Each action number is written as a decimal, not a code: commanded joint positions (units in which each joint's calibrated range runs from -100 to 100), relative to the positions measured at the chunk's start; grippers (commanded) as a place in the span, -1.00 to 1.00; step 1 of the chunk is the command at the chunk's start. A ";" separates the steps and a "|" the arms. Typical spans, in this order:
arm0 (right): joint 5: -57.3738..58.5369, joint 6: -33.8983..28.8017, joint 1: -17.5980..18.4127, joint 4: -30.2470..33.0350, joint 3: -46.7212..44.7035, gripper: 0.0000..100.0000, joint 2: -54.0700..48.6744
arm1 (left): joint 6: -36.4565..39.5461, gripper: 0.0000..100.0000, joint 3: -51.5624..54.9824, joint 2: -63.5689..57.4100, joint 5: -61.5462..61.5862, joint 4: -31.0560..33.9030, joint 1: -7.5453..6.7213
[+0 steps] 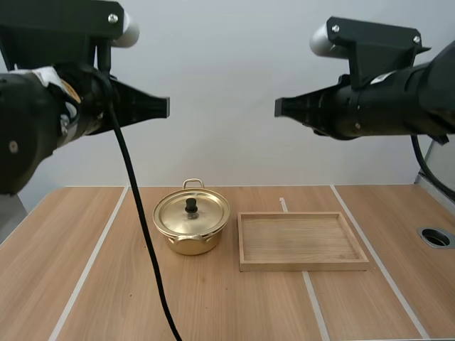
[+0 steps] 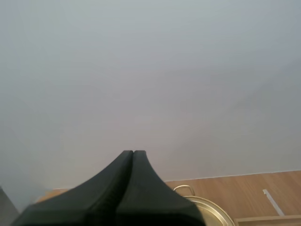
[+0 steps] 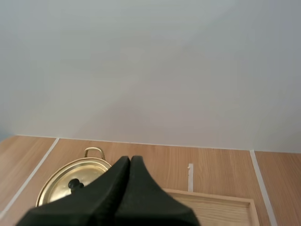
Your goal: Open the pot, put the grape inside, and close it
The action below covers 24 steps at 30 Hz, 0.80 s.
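Jaws pressed together on both arms, high up; lidded pot [image 1: 197, 226] well below, beside tray [image 1: 302, 241]

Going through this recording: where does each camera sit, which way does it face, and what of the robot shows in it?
High view: behind and above the arm bases, looking forward and down at the table, pot and wooden tray; both arms show, with the left tool and right tool high, pointing toward each other.
Left wrist view: on the left arm, looking past the shut left tool toward the pot's rim.
Right wrist view: on the right arm, looking past the shut right tool at the pot and wooden tray.
Shared: both wrist views catch the pot.
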State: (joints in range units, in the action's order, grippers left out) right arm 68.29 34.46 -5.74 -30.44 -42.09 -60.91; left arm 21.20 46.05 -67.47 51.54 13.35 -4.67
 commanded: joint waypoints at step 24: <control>-6.70 8.98 -0.23 -0.14 -25.60 -1.00 -14.01 | 6.14 -1.00 33.01 -16.46 -14.17 11.12 -0.16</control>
State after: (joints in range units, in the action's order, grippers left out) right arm 63.46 42.06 -5.74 -30.49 -66.50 -73.90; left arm 25.71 76.98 -83.55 42.05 21.86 -4.67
